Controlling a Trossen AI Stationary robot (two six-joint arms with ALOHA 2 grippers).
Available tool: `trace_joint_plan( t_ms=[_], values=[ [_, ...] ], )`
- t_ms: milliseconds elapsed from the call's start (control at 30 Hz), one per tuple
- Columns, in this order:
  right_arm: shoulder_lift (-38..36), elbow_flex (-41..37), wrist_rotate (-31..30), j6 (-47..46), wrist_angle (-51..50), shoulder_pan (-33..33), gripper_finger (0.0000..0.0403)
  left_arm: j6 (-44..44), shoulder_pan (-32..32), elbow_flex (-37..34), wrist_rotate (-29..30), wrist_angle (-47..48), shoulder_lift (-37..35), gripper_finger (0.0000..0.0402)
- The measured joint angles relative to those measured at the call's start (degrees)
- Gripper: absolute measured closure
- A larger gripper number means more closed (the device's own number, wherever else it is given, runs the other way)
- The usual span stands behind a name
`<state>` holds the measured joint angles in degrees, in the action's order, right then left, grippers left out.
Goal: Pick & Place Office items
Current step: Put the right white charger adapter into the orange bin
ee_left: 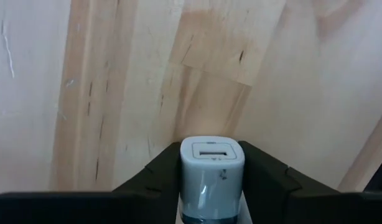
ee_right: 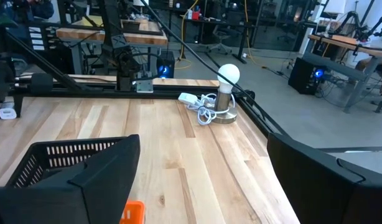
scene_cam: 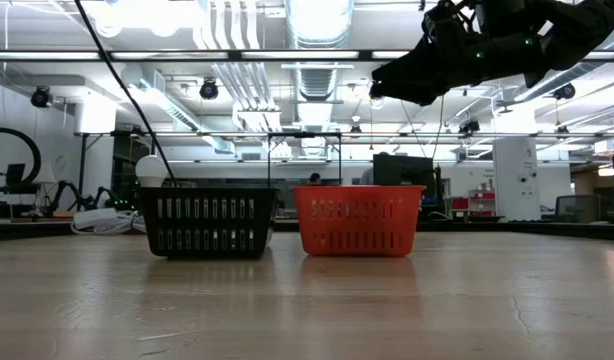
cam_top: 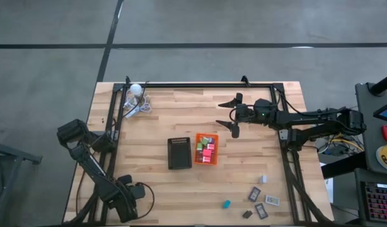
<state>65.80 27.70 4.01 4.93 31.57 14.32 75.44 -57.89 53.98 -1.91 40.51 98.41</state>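
Left tool [ee_left: 211, 186]: clenched on a small white charger block [ee_left: 211, 171], which sits between its dark fingers [ee_left: 155, 180] just above the table [ee_left: 116, 74], at the near left corner, well apart from the orange tray [cam_top: 206, 149].
Charger block: looks light, stiff and smooth-skinned, so likely slippery; the flat sides are the place to hold it, as the fingers do now.
Left arm pose: folded low along the table's left edge, wrist pointing down at the boards.
Loose items [cam_top: 259, 200]: flat grey pieces and a teal block [cam_top: 226, 204] lie near and to the right of the orange tray, not yet picked.
Orange tray: mid-table, holding red, pink and green blocks; the black tray [cam_top: 179, 152] stands just beside it on the left.
Right tool [cam_top: 232, 115]: released, fingers spread wide, empty, hanging high beyond the orange tray.
Right arm pose: stretched out level from the right edge.
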Motion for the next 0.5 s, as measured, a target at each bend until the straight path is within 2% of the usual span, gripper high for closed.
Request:
trace_joint_plan(
  t_ms=[267, 500],
  values=[
    [0.04, 0.00, 0.00, 0.01, 0.00, -0.02, 0.0062, 0.02, -0.02, 0.00, 0.66, 0.15, -0.07, 0.0266],
    [0.04, 0.00, 0.00, 0.01, 0.00, -0.02, 0.0054, 0.31, 0.02, 0.47, 1.04, 0.17, -0.11, 0.0267]
  ],
)
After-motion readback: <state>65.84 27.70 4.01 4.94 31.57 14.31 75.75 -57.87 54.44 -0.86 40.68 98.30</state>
